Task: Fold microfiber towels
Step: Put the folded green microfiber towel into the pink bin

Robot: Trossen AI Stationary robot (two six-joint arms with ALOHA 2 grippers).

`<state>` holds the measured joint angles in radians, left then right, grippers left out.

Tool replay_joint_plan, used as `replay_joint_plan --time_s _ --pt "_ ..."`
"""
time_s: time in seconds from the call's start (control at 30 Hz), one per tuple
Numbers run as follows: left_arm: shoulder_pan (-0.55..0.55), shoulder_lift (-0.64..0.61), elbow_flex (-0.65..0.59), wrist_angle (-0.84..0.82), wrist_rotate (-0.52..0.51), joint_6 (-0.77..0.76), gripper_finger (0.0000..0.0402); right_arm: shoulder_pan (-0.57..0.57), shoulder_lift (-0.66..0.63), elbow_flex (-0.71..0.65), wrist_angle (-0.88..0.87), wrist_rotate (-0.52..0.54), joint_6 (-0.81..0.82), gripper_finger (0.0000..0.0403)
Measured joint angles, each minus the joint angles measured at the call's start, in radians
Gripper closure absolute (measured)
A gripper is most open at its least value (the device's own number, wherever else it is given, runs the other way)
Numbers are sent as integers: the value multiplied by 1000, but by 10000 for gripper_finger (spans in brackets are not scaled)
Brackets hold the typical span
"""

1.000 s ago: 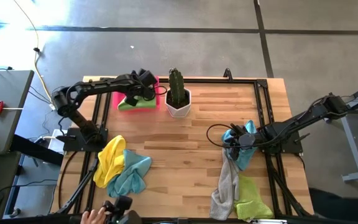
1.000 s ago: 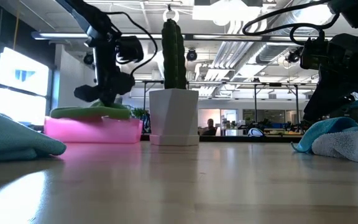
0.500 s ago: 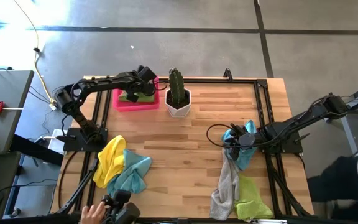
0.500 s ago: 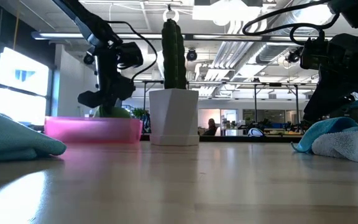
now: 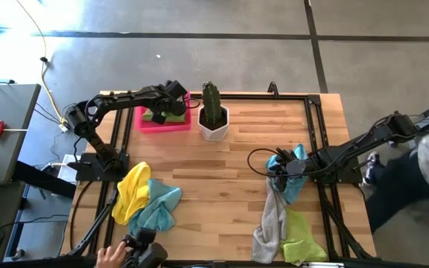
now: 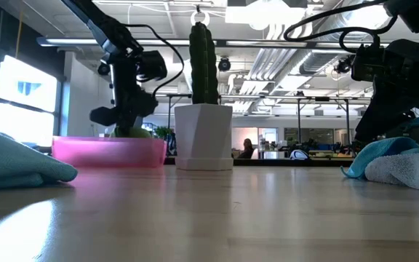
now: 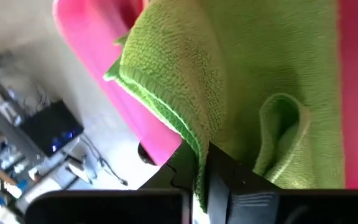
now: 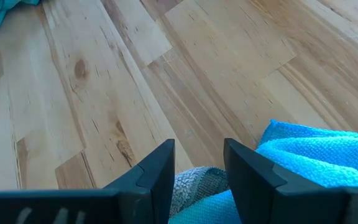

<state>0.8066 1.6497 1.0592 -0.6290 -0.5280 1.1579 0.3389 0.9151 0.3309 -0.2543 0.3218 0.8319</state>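
Observation:
A folded lime green towel (image 5: pixel 162 117) lies in the pink tray (image 5: pixel 141 123) at the table's far left, and my left gripper (image 5: pixel 159 114) is down in the tray, shut on it. In the left wrist view the towel (image 7: pixel 247 62) fills the tray. My right gripper (image 5: pixel 275 170) stands open at the right, over a heap of a light blue towel (image 5: pixel 293 181), a grey towel (image 5: pixel 270 219) and another lime green towel (image 5: pixel 301 235). A yellow towel (image 5: pixel 131 190) and a light blue towel (image 5: pixel 159 210) lie crumpled at the near left. My left gripper pinches the lime green towel's folded edge (image 7: pixel 196 152) between its two fingers, which slant down from above into the tray. The towel is several layers thick there. It rests flat on the tray floor, with a small loop of cloth (image 7: pixel 281 134) raised beside the fingers.
A cactus in a white pot (image 5: pixel 214 119) stands just right of the tray. A person's hand (image 5: pixel 112 258) holds a dark device at the table's near left edge. Another person (image 5: pixel 423 164) stands beyond the right edge. Bare wood lies in the table's middle.
My left gripper has sunk a little toward the tray with the lime green towel. The towel lay spread above the tray's rim a second ago; now it sits down inside the tray. A person has come into view at the right edge.

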Motion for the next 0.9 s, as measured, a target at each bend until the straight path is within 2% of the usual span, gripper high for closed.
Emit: replay_joint_plan --time_s 0.1,0.23,0.37,0.53,0.6,0.8,0.9 --pt "2 0 0 0 -9 -96 362 0 0 0 0 0 -2 274" --pt "5 0 0 0 -15 -187 301 0 0 0 0 0 -2 274" --pt "-9 -9 0 12 -82 -264 239 0 0 0 0 0 -2 274" --pt "-34 -64 0 13 -128 -287 203 0 0 0 0 0 -2 274" --pt "-41 -89 2 -21 -72 -338 201 0 0 0 0 0 0 274" --pt "-27 -112 2 -166 249 -405 208 0 0 0 0 0 -1 274" --pt "-11 -93 2 -159 247 -400 215 0 0 0 0 0 0 274"
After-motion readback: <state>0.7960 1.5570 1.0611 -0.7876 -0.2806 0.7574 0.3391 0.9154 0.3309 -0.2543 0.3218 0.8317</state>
